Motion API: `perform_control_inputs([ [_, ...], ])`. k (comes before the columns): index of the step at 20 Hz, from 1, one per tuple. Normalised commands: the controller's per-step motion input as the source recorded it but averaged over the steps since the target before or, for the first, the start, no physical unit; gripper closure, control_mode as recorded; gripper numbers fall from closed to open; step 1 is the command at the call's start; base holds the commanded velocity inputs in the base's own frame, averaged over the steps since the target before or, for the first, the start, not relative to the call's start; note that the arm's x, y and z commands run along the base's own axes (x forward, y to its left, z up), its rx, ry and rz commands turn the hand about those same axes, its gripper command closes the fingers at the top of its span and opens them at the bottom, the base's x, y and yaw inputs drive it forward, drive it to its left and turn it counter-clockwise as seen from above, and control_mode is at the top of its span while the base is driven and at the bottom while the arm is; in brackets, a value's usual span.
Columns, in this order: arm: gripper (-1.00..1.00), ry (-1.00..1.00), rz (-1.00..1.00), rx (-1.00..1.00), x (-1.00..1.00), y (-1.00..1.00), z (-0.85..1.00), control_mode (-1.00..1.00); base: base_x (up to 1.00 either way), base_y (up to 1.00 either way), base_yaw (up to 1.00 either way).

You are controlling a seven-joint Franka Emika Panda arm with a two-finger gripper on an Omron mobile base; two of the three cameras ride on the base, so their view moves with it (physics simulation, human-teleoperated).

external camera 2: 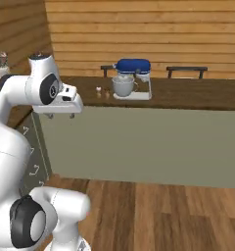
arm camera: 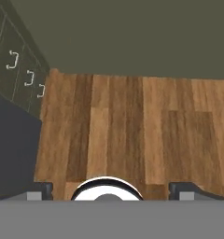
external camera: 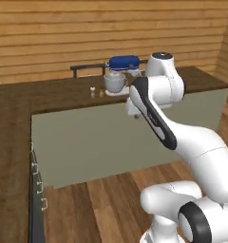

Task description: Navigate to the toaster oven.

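Observation:
The toaster oven is out of view. My gripper [arm camera: 112,192] hangs in front of the arm and points down at the wooden floor [arm camera: 132,126]. It is open, with its two dark fingertips [arm camera: 39,190] far apart and nothing between them. In the right base view the gripper [external camera 2: 61,115] hangs below the white hand, level with the corner of the island counter [external camera 2: 198,95]. In the left base view the hand peeks out from behind my forearm, in front of the counter's olive side.
A blue stand mixer [external camera: 120,73] with a metal bowl stands on the dark wooden counter [external camera: 63,92], next to small shakers [external camera: 93,91]. Cabinet drawers with white handles [external camera: 38,185] run along the left. Dark chair backs [external camera 2: 186,70] rise behind the counter. The counter's olive side lies ahead, beyond a short stretch of floor.

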Motion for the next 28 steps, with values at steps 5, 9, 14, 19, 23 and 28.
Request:
perform_control_inputs([
  [5,-1.00,0.00,0.00,0.00,0.00,0.00,0.00,1.00,0.45,-0.89,-0.50],
  [9,-1.00,0.00,0.00,0.00,0.00,0.00,0.00,1.00,0.71,-0.69,-0.56],
  [14,-1.00,0.00,0.00,0.00,0.00,0.00,0.00,1.00,0.76,-0.83,-0.54],
  [19,-1.00,0.00,0.00,0.00,0.00,0.00,0.00,1.00,0.78,-0.55,-0.59],
  [23,-1.00,0.00,0.00,0.00,0.00,0.00,0.00,1.00,0.89,-0.32,-0.55],
  [28,-1.00,0.00,0.00,0.00,0.00,0.00,0.00,1.00,0.99,-0.41,-0.40],
])
